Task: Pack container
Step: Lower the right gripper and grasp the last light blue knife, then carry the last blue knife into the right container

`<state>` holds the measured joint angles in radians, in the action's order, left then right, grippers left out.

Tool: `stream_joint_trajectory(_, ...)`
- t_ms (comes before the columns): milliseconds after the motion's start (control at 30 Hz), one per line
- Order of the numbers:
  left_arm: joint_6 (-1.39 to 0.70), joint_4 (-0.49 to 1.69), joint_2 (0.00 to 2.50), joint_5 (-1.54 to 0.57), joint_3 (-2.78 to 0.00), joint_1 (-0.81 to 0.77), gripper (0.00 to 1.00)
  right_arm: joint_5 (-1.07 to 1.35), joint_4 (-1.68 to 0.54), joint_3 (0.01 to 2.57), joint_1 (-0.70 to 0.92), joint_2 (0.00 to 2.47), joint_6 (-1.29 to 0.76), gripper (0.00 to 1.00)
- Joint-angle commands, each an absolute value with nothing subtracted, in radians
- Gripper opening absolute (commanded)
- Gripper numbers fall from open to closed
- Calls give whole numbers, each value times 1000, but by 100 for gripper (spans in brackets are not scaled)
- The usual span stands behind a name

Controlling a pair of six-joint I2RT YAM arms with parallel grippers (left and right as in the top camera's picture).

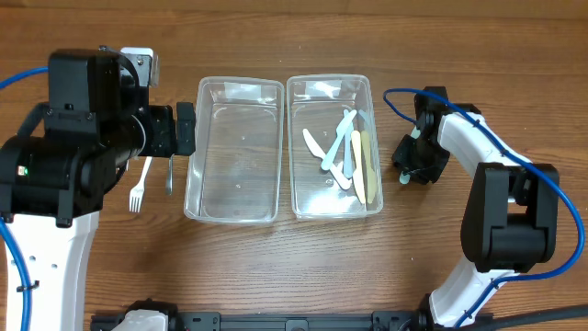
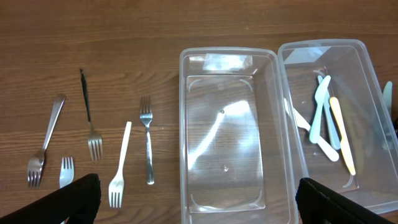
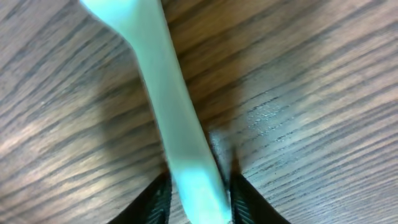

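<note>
Two clear plastic containers sit side by side. The left container (image 1: pixel 234 152) (image 2: pixel 230 137) is empty. The right container (image 1: pixel 333 147) (image 2: pixel 348 118) holds several plastic knives in pale blue, white and yellow. My left gripper (image 1: pixel 184 129) (image 2: pixel 199 199) is open and empty, hovering by the left container's left edge. Several metal and white plastic forks (image 2: pixel 118 168) lie on the table left of it. My right gripper (image 1: pixel 411 165) (image 3: pixel 199 199) is low on the table right of the containers, closing on a pale blue plastic utensil (image 3: pixel 174 112) (image 1: pixel 404 176).
The wooden table (image 1: pixel 294 257) carries everything. A white fork (image 1: pixel 138 188) and a metal fork (image 1: pixel 169 175) show beside the left arm in the overhead view. Blue cables loop near the right arm (image 1: pixel 459 124).
</note>
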<state>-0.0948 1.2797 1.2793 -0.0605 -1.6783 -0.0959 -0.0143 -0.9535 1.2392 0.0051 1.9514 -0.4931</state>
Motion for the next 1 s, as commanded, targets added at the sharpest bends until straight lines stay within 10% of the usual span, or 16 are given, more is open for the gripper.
stream_joint_trajectory(0,-82,1279,1283,-68,-1685,-88,100,2,-940,1224,4,1980,-490,27)
stream_joint_trajectory(433,-82,1279,1283,-68,-1685,-88,100,2,-932,1224,4,1980,-490,4)
stream_joint_trajectory(967,-82,1277,1283,-68,-1685,-88,100,-22,-1092,1443,60,1705,-390,4)
